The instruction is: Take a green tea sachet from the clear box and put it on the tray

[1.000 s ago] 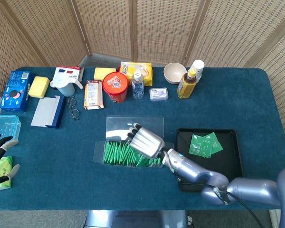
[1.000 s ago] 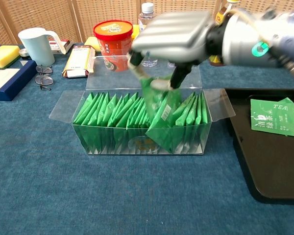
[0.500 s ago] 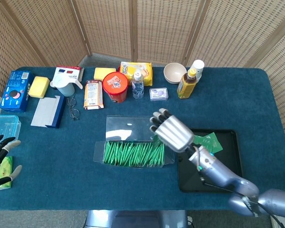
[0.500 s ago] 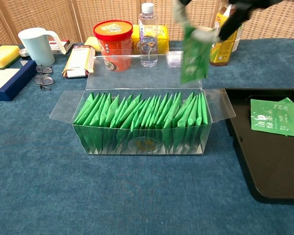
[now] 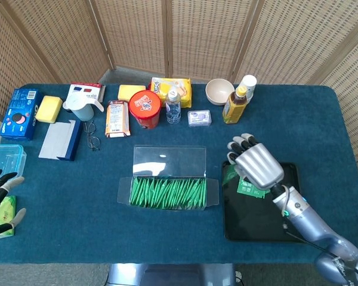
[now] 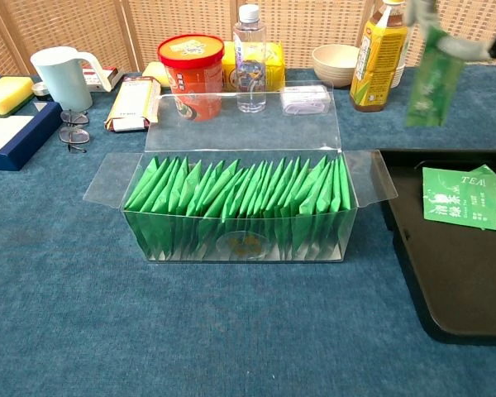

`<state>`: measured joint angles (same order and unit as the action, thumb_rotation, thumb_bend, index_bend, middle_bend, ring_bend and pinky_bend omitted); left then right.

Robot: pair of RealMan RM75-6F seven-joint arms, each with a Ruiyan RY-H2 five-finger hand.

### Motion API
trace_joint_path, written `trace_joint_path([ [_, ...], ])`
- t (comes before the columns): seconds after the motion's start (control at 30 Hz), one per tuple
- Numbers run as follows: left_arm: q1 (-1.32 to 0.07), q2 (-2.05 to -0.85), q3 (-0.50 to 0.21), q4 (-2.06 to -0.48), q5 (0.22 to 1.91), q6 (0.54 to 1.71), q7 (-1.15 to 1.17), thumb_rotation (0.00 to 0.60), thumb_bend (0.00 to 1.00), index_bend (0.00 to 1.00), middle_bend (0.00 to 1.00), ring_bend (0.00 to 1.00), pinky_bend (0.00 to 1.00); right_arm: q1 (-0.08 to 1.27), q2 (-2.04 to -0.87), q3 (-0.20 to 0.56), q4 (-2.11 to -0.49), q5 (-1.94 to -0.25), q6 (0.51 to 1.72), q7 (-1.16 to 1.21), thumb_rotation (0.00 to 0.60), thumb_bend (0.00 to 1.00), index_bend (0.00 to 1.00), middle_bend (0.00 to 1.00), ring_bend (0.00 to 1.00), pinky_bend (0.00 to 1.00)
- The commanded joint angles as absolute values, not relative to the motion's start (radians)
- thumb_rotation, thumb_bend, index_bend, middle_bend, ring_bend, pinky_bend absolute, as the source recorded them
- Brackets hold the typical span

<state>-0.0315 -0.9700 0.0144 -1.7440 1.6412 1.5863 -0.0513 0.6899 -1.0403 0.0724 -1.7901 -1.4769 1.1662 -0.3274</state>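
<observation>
At the far left edge of the head view, the left hand [image 5: 0, 199] is resting by the table corner with its fingers spread, gripping nothing. Further right, the clear box [image 6: 241, 207] is sitting open, its flaps folded outward, packed with a row of upright green sachets. Right of it, the right hand [image 5: 256, 167] is hovering over the far-left part of the black tray [image 6: 471, 318], pinching one green tea sachet [image 6: 434, 78] that is hanging upright above the tray; the chest view is showing only blurred fingertips at its top, so the exact grip is unclear. On the tray, flat green packets [image 6: 463, 197] are lying overlapped, with "TEA" readable on them.
</observation>
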Motion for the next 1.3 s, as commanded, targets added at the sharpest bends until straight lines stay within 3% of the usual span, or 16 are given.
trace_joint_path([
  [0.03,-0.029,-0.967,0.016,-1.749,1.644,1.59,-0.049,0.6,0.27,0.19,0.17,0.07,0.25,0.656,-1.044,0.048,-1.752,-1.476,1.17,-0.297,0.6,0.53,0.66,0.36,0.25,0.25],
  [0.27,-0.023,-0.961,0.02,-1.76,1.651,1.596,-0.039,0.6,0.27,0.19,0.17,0.07,0.25,0.605,-1.062,0.027,-1.678,-1.489,1.187,-0.249,0.6,0.53,0.53,0.31,0.21,0.21],
  [0.67,-0.011,-0.958,0.028,-1.77,1.654,1.601,-0.031,0.6,0.27,0.19,0.16,0.07,0.25,0.539,-1.073,0.022,-1.623,-1.486,1.212,-0.215,0.6,0.46,0.11,0.15,0.1,0.16],
  [1.03,0.0,-0.958,0.053,-1.793,1.601,1.543,0.013,0.6,0.27,0.19,0.17,0.07,0.25,0.417,-1.064,0.048,-1.702,-1.45,1.356,-0.122,0.6,0.45,0.1,0.13,0.06,0.14],
  [1.3,0.013,-0.987,0.058,-1.777,1.579,1.537,0.036,0.6,0.27,0.19,0.16,0.07,0.25,0.291,-1.089,0.016,-1.722,-1.45,1.476,-0.122,0.6,0.45,0.16,0.13,0.06,0.14],
])
